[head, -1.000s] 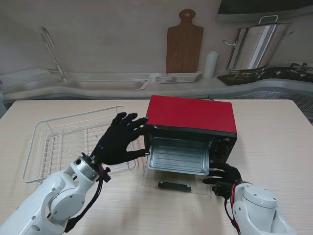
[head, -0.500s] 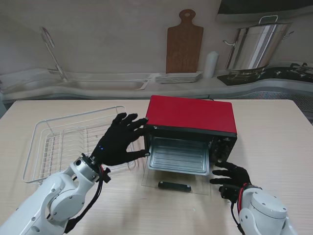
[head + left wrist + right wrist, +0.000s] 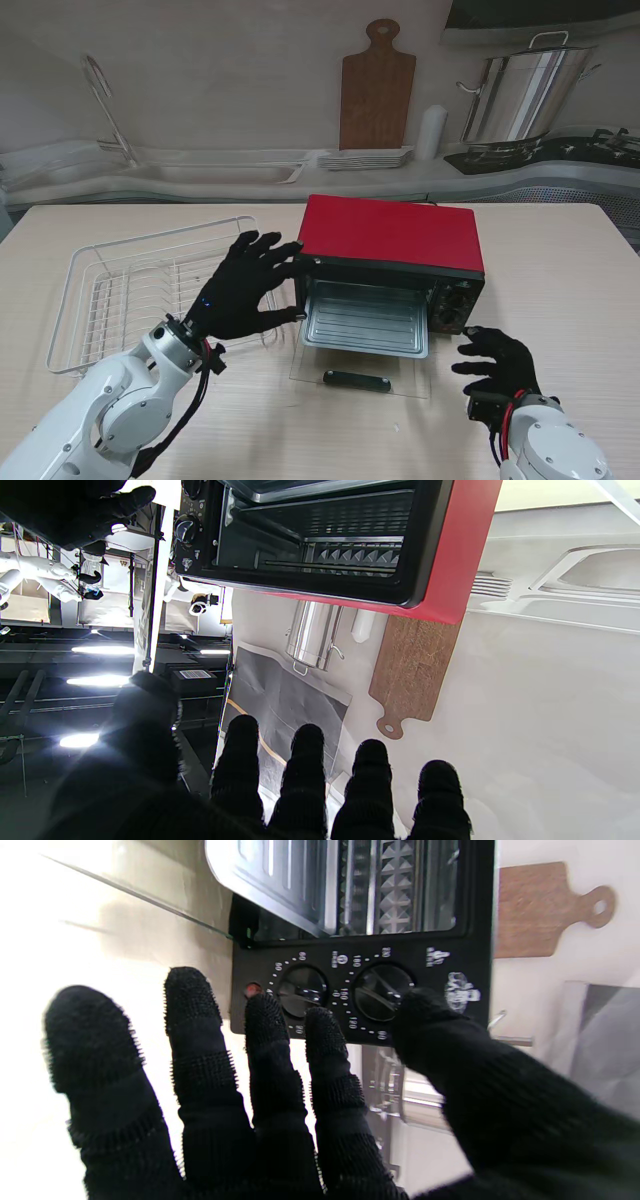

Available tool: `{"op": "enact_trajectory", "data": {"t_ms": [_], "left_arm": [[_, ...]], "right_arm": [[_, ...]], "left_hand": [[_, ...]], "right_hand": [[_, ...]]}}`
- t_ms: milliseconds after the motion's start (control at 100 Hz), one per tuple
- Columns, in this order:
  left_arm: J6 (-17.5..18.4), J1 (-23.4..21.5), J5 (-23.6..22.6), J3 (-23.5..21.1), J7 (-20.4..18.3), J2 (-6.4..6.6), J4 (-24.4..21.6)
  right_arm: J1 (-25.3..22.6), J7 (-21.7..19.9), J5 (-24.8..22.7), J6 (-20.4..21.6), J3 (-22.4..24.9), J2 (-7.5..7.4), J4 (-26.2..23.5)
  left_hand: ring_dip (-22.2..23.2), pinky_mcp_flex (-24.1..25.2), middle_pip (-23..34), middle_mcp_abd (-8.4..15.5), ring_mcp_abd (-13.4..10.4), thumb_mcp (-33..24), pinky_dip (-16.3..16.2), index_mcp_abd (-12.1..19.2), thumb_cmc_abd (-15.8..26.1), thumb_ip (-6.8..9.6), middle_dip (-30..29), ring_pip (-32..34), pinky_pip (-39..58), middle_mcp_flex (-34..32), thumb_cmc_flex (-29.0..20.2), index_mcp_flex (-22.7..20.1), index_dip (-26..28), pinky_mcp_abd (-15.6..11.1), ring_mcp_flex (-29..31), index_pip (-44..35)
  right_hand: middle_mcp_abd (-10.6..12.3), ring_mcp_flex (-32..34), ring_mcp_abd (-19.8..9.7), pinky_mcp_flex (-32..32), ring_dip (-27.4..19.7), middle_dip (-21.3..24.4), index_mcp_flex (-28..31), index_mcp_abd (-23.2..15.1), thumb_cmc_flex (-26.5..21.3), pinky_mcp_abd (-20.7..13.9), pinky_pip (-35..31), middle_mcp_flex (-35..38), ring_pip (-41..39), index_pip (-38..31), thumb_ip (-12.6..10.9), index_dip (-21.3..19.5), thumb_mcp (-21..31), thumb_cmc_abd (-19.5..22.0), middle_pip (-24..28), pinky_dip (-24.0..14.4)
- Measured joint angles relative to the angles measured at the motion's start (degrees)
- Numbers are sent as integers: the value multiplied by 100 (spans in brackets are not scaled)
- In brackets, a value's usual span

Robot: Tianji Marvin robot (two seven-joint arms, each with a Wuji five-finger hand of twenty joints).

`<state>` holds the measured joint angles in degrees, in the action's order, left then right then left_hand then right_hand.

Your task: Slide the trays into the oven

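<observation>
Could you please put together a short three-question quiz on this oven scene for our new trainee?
1. True or false: the oven door is shut.
2. Which hand rests against the oven's side? A) left hand B) right hand C) neither
3. Fill in: the tray sticks out of the oven's mouth over the open ____ door.

Key
1. False: the door lies folded down flat on the table.
2. C: the left hand is spread in the air in front of the oven's left side, while the right hand hovers open, apart from the oven, near the control panel.
3. Glass.
</observation>
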<state>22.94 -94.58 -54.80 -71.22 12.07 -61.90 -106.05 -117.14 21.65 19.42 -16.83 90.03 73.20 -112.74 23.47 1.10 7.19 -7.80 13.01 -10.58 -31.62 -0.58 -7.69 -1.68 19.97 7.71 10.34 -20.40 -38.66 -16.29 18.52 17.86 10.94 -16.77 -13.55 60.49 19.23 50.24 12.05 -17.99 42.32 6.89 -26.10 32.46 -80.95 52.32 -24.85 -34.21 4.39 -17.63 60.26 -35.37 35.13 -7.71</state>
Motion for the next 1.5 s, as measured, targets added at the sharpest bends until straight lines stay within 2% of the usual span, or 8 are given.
{"op": "enact_trajectory", "data": {"t_ms": [200, 350, 660, 750, 910, 990, 1150, 1500], "left_arm": [[-2, -46, -12, -11, 22, 0, -12], [7, -78, 10, -12, 27, -2, -12], [30, -105, 35, -10, 51, -7, -7], [30, -114, 34, -13, 81, -11, -9], [23, -132, 31, -20, 78, -14, -22], [14, -140, 30, -26, 62, -14, -34], [9, -145, 30, -27, 49, -14, -38], [6, -173, 60, -39, 14, -14, -37]], "right_arm": [[-304, -75, -799, 823, -102, -121, -94], [-509, -192, -1300, 1212, -202, -207, -186], [-714, -324, -2743, 1842, -467, -374, -309], [-709, -409, -2986, 1921, -601, -447, -321], [-609, -648, -3785, 1903, -838, -548, -309], [-560, -960, -3855, 1880, -899, -616, -316], [-377, -723, -4498, 1793, -1314, -706, -262], [-40, -781, -5500, 1574, -1868, -824, -68]], "left_hand": [[0, 0, 0, 0, 0, 0, 0, 0, 0, 0, 0, 0, 0, 0, 0, 0, 0, 0, 0, 0], [0, 0, 0, 0, 0, 0, 0, 0, 0, 0, 0, 0, 0, 0, 0, 0, 0, 0, 0, 0], [0, 0, 0, 0, 0, 0, 0, 0, 0, 0, 0, 0, 0, 0, 0, 0, 0, 0, 0, 0], [0, 0, 0, 0, 0, 0, 0, 0, 0, 0, 0, 0, 0, 0, 0, 0, 0, 0, 0, 0], [0, 0, 0, 0, 0, 0, 1, 0, 0, 0, 0, 0, 0, 0, 0, 0, 0, 0, 0, 0], [0, 0, 0, 0, 0, 0, 1, 0, 0, 0, 0, 0, 0, 0, 0, 0, 0, 0, 0, 0], [0, 0, 0, 0, 0, 0, 1, 0, 0, 0, 0, 0, 0, 0, 0, 0, 0, 0, 0, 0], [0, 0, 0, 0, 0, 0, 1, 0, 0, 0, 0, 0, 0, 0, 0, 0, 0, 0, 0, 0]], "right_hand": [[12, -1103, -180, -1610, 457, -171, -295, -142, 178, -108, 303, -516, -374, -46, 4, -290, 362, 3, 355, -1275], [72, -1669, -317, -2371, 614, -173, -460, -156, 179, -469, 348, -721, -500, 2, 2, -290, 382, 3, 356, -1601], [218, -2112, -535, -2842, 619, -163, -541, -224, 61, -743, 691, -1144, -352, 127, -66, -211, 675, 3, 134, -1684], [264, -2112, -607, -2947, 600, -160, -665, -246, 62, -786, 817, -1225, -216, 232, -259, -141, 787, 3, 56, -1684], [353, -2339, -753, -3200, 487, -101, -754, -285, 61, -991, 1098, -1358, -1, 286, -263, -101, 768, 90, -85, -1621], [359, -2400, -790, -3262, 476, -93, -743, -289, 63, -1023, 1157, -1411, 79, 259, -263, -75, 765, 145, -90, -1615], [359, -2400, -813, -3277, 476, -90, -743, -289, 92, -1042, 1164, -1411, 79, 259, -287, -74, 698, 239, -104, -1608], [419, -2445, -885, -3339, 450, -58, -743, -292, 182, -1108, 1235, -1410, 168, 302, -288, -74, 471, 497, -216, -1546]]}}
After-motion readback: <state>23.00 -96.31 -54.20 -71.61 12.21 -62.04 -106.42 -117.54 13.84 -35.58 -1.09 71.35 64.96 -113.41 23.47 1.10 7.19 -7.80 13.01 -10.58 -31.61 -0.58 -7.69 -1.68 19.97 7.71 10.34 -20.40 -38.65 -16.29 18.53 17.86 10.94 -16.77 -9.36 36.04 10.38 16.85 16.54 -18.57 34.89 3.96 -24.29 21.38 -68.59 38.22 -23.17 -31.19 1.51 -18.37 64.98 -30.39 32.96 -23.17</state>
